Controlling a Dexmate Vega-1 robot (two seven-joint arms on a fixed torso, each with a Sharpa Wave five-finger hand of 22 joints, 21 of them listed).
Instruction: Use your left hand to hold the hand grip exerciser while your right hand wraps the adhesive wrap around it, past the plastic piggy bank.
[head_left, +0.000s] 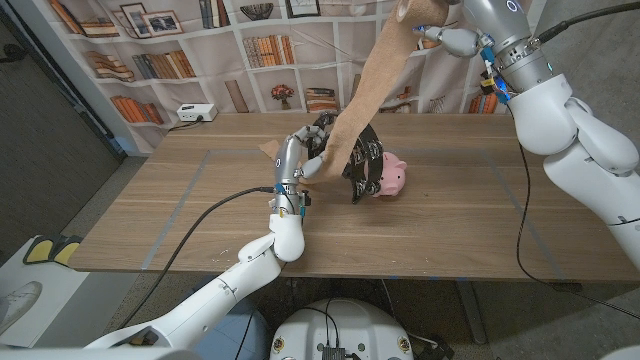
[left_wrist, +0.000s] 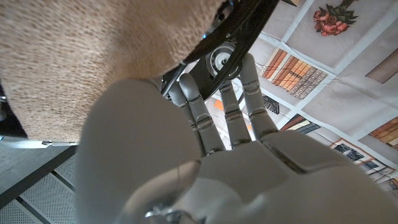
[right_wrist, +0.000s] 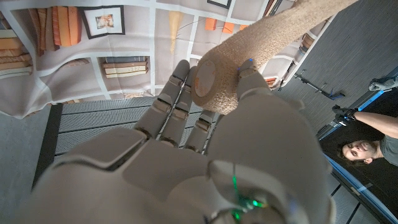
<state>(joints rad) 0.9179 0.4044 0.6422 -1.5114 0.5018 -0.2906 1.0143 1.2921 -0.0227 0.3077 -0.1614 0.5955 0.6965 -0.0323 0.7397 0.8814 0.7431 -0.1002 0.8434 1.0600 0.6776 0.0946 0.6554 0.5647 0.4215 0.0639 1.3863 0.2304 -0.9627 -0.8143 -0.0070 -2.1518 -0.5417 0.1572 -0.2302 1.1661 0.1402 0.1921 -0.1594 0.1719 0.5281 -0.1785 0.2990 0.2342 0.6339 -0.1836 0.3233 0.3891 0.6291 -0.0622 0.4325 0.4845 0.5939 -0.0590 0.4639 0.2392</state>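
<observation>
- A wooden table fills the middle of the head view.
- A white box with a cable sits at its far left corner.
- A bookshelf-printed backdrop hangs behind.
- A person appears at the right wrist view's edge.

Obstacles: piggy bank, on the tabletop just beside the left hand's fingers on their right-arm side, touching or nearly touching the hand grip exerciser held there. Adhesive wrap, a taut band slanting from those fingers up to the right hand, bars the air between the two hands. White box with cord, at the far edge, well apart from the left fingers.

Free room: bare tabletop beyond the piggy bank beneath the raised right hand; bare tabletop on the left fingers' outer side and nearer the robot.
</observation>
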